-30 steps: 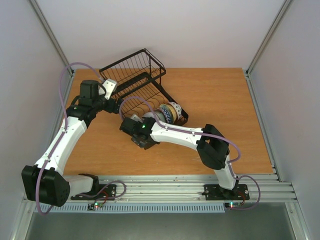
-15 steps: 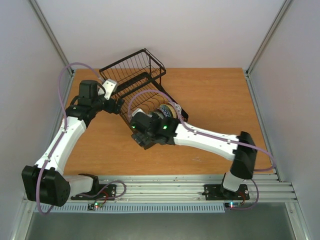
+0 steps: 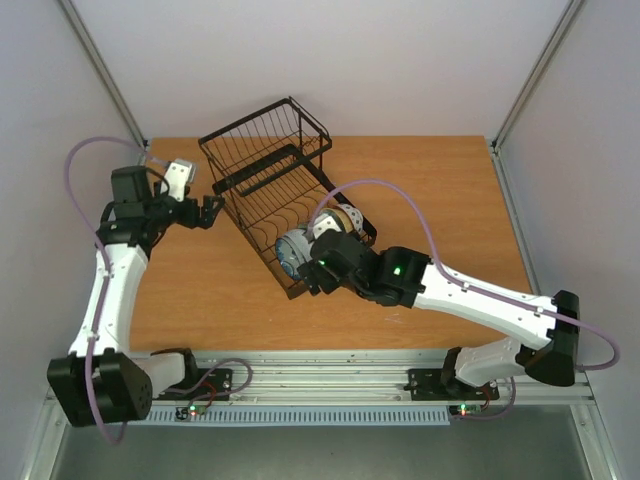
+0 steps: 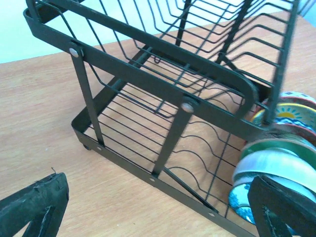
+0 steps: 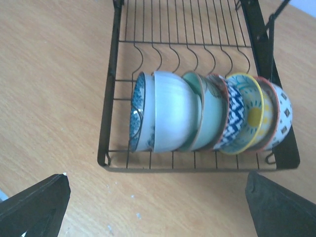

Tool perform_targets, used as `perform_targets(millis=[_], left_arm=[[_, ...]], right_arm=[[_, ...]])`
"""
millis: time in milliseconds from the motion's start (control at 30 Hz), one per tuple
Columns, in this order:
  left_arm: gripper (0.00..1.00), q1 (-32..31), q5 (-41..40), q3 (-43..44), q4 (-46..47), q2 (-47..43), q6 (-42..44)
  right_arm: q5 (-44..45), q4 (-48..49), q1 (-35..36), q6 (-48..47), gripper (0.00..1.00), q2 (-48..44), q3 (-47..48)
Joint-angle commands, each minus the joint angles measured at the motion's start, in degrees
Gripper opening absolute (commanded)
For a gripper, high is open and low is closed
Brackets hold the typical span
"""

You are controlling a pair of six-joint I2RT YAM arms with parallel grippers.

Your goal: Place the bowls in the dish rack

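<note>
The black wire dish rack [image 3: 262,150] stands at the back left of the table, its raised basket on the far side. Several bowls [image 3: 296,250] stand on edge in a packed row in its near slots. In the right wrist view I make out a blue-and-white bowl [image 5: 137,118], a pale mint one [image 5: 173,116], a yellow-centred one [image 5: 254,116] and a red-patterned one [image 5: 281,116]. My right gripper [image 5: 158,212] hangs open and empty just above the rack's near end [image 5: 106,123]. My left gripper [image 3: 205,210] is open and empty, just left of the rack [image 4: 148,74].
The wooden table [image 3: 440,210] is bounded by white side walls and an aluminium rail [image 3: 350,375] at the near edge. A few small white specks [image 5: 133,197] lie on the wood beside the rack's near end.
My left arm has drawn back to the left, away from the rack. My right arm has stretched out and swung its gripper to the right, over the row of bowls. Both stay open.
</note>
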Motion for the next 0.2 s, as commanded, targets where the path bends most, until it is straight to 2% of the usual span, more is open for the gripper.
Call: perform_targets(millis=[0,167], left_arm=[[0.99,1.6,7.5,-3.9,0.3,-5.6,0.6],[0.99,2.1,8.8,-8.5,-3.8,-7.4,4.2]], right_arm=[[2.1,0.9,0.1,5.4,0.99,-5.3,-3.8],[2.8,1.9,0.1,7.3,0.99,-10.1,-7.8]])
